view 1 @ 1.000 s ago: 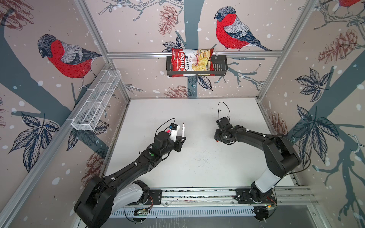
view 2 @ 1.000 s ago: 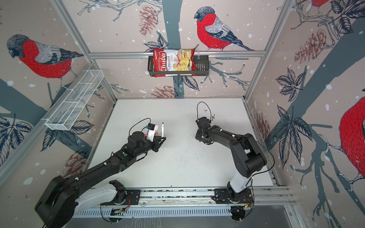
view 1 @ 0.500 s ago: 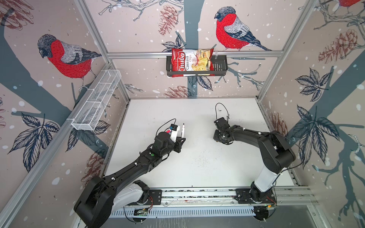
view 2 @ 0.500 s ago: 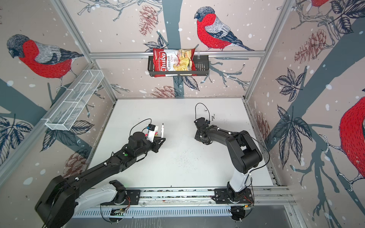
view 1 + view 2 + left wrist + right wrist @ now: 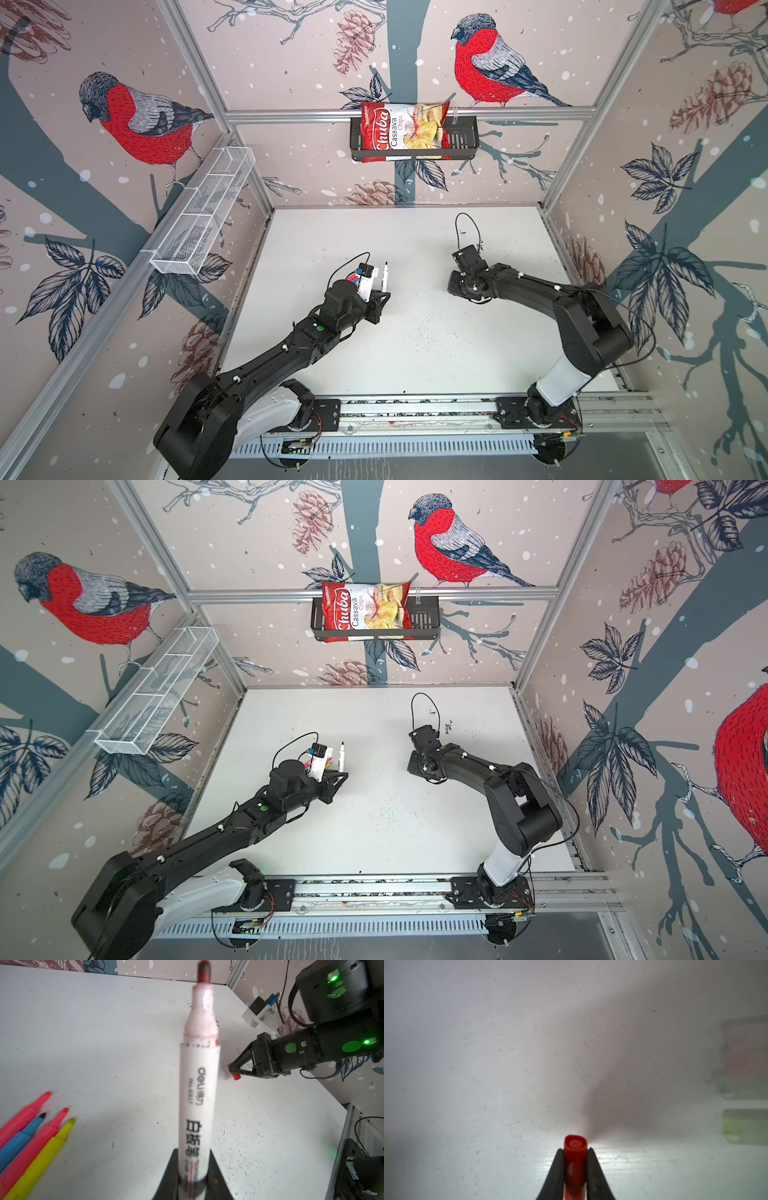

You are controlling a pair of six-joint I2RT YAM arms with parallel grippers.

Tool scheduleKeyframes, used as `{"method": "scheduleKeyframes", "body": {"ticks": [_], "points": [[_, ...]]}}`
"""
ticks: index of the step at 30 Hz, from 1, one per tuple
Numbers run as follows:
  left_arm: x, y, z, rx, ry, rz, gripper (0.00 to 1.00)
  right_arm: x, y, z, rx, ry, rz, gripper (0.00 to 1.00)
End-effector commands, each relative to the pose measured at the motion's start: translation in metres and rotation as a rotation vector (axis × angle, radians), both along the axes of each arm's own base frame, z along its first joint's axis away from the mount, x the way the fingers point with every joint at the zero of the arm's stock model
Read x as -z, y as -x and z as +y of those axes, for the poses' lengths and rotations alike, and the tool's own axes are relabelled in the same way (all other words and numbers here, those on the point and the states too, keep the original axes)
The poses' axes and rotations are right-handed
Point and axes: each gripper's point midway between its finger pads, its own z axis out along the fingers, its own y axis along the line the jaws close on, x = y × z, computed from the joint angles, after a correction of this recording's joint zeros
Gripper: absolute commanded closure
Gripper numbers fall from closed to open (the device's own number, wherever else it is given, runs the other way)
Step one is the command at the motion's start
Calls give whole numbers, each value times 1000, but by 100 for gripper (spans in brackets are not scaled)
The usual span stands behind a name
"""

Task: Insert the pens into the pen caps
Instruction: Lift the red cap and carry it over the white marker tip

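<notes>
My left gripper (image 5: 193, 1150) is shut on the lower barrel of a thick white pen (image 5: 198, 1088), held upright with its red tip uppermost. Both top views show this pen (image 5: 385, 277) (image 5: 341, 757) above the left gripper (image 5: 380, 299). Pink, blue, red and yellow pens (image 5: 31, 1142) lie side by side on the white table (image 5: 104, 1043), uncapped. My right gripper (image 5: 575, 1149) is shut on a solid red pen cap (image 5: 574, 1159), its open end facing away from the camera. The left wrist view shows that cap (image 5: 235, 1077) low over the table, right of the white pen.
Blurred translucent shapes that may be caps (image 5: 745, 1126) lie at the edge of the right wrist view. A chips bag (image 5: 401, 131) sits in a black basket on the back wall. A white wire basket (image 5: 203, 216) hangs on the left wall. A metal rail (image 5: 415, 409) runs along the front.
My right gripper has closed and its arm has shifted slightly left. The left arm and its pen have stayed still.
</notes>
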Motion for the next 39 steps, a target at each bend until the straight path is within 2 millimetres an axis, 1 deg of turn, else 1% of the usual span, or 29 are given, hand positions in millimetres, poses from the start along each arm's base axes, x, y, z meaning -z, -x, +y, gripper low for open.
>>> {"method": "scheduleKeyframes", "body": {"ticks": [1, 3, 6, 9, 11, 12, 15, 18, 21, 26, 30, 37, 39], "points": [[-13, 2, -7, 34, 55, -33, 100, -33, -6, 19, -91, -86, -87, 89], [-13, 4, -11, 52, 66, -31, 100, -52, -6, 26, -123, -134, -137, 90], [-16, 13, -23, 95, 92, -42, 100, -89, -4, 39, -184, -241, -252, 91], [-24, 27, -42, 162, 141, -61, 100, -137, 2, 47, -234, -368, -410, 92], [-30, 37, -55, 212, 209, -73, 100, -170, 9, 46, -249, -440, -518, 95], [-33, 40, -59, 231, 243, -75, 100, -182, 12, 46, -260, -465, -554, 95], [-41, 49, -67, 274, 335, -75, 100, -213, 26, 52, -336, -544, -647, 95], [-45, 56, -79, 316, 364, -75, 100, -233, 42, 58, -405, -642, -717, 95], [-50, 61, -92, 358, 380, -79, 100, -243, 55, 63, -468, -715, -760, 96], [-60, 66, -103, 400, 435, -76, 100, -251, 70, 70, -541, -773, -797, 96], [-59, 68, -110, 423, 428, -67, 100, -256, 76, 75, -579, -783, -814, 97], [-58, 67, -118, 433, 412, -54, 100, -261, 81, 80, -603, -795, -840, 97], [-61, 68, -119, 437, 412, -61, 100, -262, 83, 82, -611, -799, -845, 97]]}}
